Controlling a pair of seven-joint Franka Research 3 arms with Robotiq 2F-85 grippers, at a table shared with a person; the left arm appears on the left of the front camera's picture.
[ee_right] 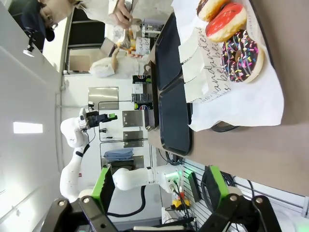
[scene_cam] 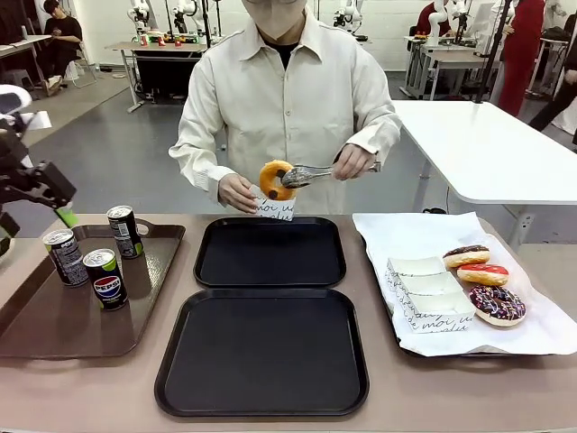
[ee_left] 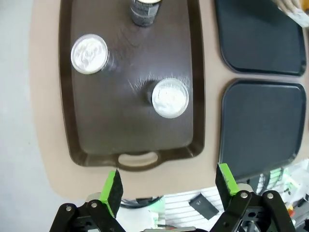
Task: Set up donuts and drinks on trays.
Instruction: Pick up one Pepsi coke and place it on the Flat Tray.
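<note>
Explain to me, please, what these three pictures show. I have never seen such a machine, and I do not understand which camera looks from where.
This is a two-armed robot sharing a table with a person. The front picture looks across the table from between the arms. The other two come from cameras on the wrists: the left gripper hangs above a brown tray with three soda cans, and the right gripper looks sideways at the paper-lined tray with three donuts. Both have their jaws open and hold nothing. Two empty black trays lie in the middle. The person holds tongs gripping a glazed donut over a paper boat held in the other hand.
</note>
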